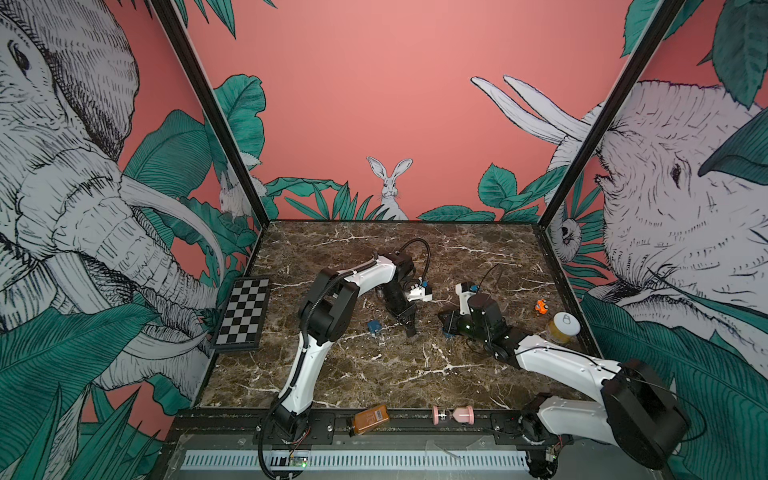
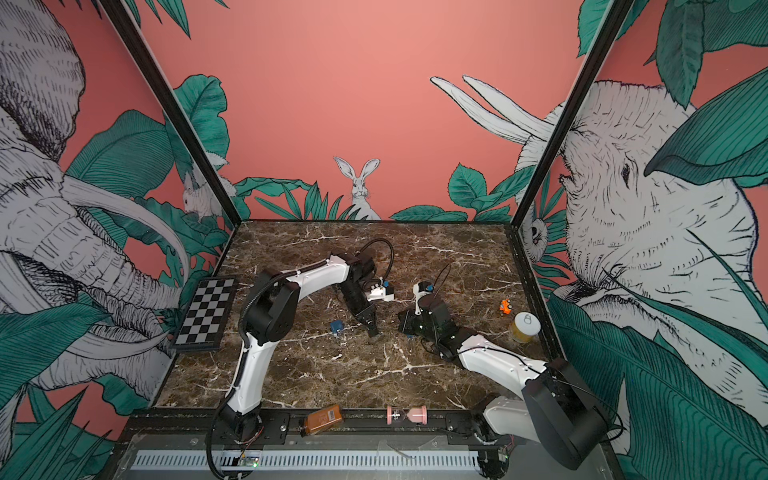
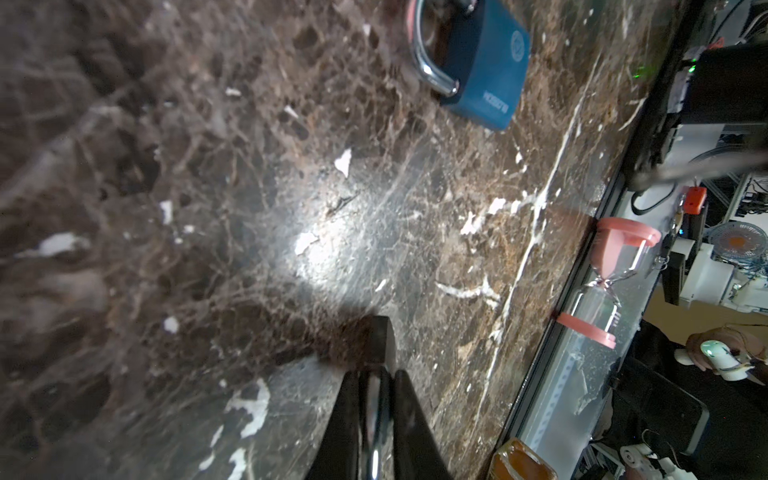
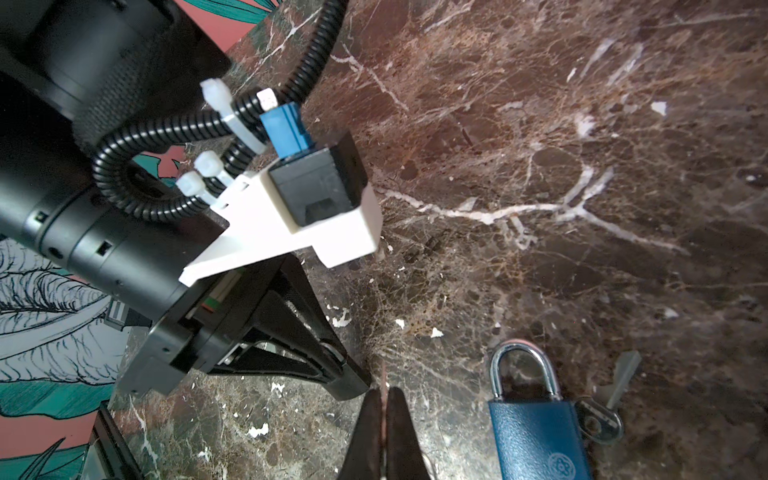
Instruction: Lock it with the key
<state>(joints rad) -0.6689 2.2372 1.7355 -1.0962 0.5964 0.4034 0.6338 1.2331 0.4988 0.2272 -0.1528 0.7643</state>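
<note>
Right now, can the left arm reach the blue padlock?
Probably yes. The left gripper is close beside the blue padlock with only bare tabletop between them, though its jaws look shut and would have to open.

The padlock (image 1: 374, 326) lies on the table (image 1: 374, 374) right of the left pincer (image 1: 411, 332), right pincer (image 1: 447, 331) close by

Blue padlock (image 4: 540, 436) flat on marble table (image 4: 582, 166), key (image 4: 600, 419) just beside it — right gripper (image 4: 384, 395) jaws together
</note>
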